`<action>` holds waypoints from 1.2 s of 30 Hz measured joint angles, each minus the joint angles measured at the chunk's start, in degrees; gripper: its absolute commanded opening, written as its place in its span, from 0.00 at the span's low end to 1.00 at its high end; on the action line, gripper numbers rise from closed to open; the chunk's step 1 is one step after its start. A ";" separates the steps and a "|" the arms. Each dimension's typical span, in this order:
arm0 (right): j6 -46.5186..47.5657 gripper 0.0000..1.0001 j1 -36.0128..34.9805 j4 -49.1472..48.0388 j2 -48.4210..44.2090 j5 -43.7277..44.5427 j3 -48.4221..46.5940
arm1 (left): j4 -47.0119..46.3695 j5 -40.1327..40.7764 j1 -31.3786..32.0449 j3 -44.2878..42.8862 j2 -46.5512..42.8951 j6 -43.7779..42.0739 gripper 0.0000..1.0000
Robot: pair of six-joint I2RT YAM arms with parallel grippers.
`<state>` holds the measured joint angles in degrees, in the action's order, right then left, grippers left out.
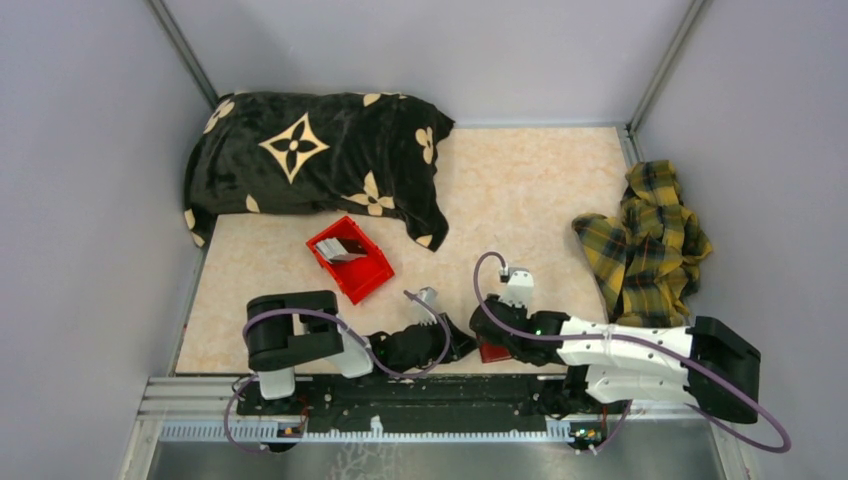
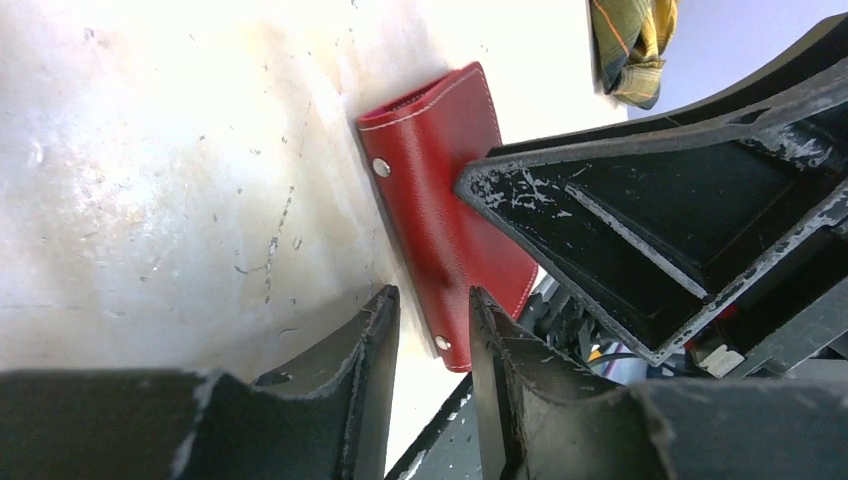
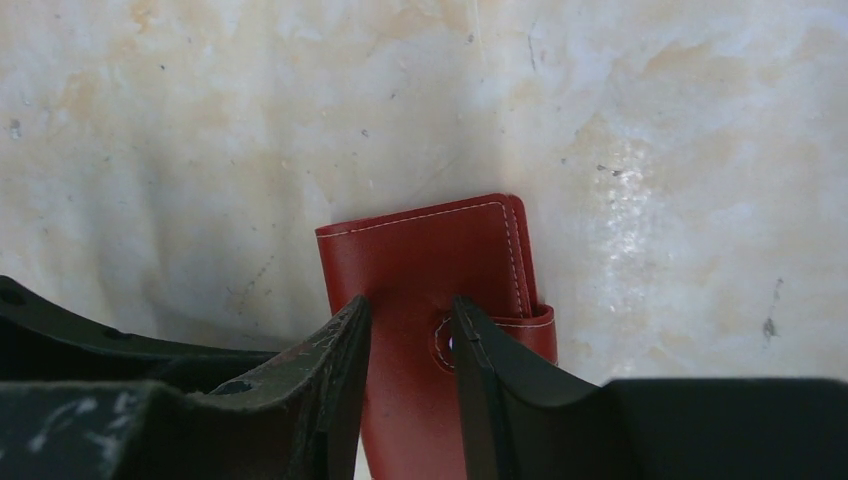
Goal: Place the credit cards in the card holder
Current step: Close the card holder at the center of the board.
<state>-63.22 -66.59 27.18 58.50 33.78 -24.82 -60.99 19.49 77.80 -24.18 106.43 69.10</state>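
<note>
The card holder [image 3: 430, 262], a dark-red wallet with white stitching, lies closed and flat at the table's near edge [image 1: 493, 352]. Its snap tab [image 3: 541, 326] wraps one side. My right gripper [image 3: 410, 302] hovers over it, open, a finger on each side of the snap, gripping nothing. My left gripper [image 2: 432, 298] is open too, low at the holder's [image 2: 440, 190] near corner, with that corner showing between its fingers. The right finger [image 2: 640, 210] lies over the holder's near side. The credit cards [image 1: 343, 250], pale with a darker one, lie in a red bin.
The red plastic bin [image 1: 366, 277] stands left of centre, behind my left arm. A black pillow with cream flowers [image 1: 315, 160] lies at the back left. A yellow plaid cloth [image 1: 648, 240] is bunched at the right. The metal rail [image 1: 400, 400] borders the near edge.
</note>
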 measured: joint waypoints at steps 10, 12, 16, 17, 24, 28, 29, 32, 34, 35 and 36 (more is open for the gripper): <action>1.27 0.37 -0.07 7.96 -1.49 2.38 -1.86 | 5.55 1.33 0.00 -2.16 -1.62 -2.45 0.40; 2.16 0.37 -0.07 9.11 -2.86 3.72 -2.47 | 5.79 1.46 0.00 -2.29 -1.64 -2.54 0.40; 4.24 0.37 -0.07 10.10 -5.66 6.88 -4.55 | 6.58 1.53 0.02 -2.49 -1.90 -2.89 0.40; 4.81 0.36 -0.07 10.34 -6.16 7.69 -5.09 | 7.13 1.55 0.02 -2.71 -2.12 -3.04 0.40; 4.90 0.09 -0.07 14.49 -7.45 10.49 -7.10 | 10.51 1.92 0.11 -3.45 -3.39 -4.02 0.40; 4.17 0.00 -0.44 15.50 -7.50 8.94 -5.95 | 11.87 2.05 0.13 -3.87 -3.76 -4.26 0.39; 3.80 0.00 -0.72 15.72 -7.48 8.48 -5.53 | 12.37 2.05 0.22 -4.00 -3.91 -4.24 0.39; 1.73 0.00 -1.70 16.09 -7.43 6.99 -3.93 | 14.01 2.01 0.22 -4.35 -4.42 -4.20 0.39; -0.11 0.00 -2.01 16.17 -7.48 6.08 -2.47 | 15.26 1.97 0.22 -4.66 -4.79 -4.11 0.38; -1.20 0.00 -2.16 16.33 -7.56 5.68 -1.70 | 15.91 1.95 0.22 -4.85 -4.94 -4.04 0.38; -2.34 0.00 -2.36 16.68 -7.69 5.42 -1.01 | 16.39 1.90 0.22 -5.01 -5.07 -4.02 0.38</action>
<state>-65.56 -68.95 43.86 50.81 39.20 -25.82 -44.60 21.39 78.02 -29.19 101.36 65.08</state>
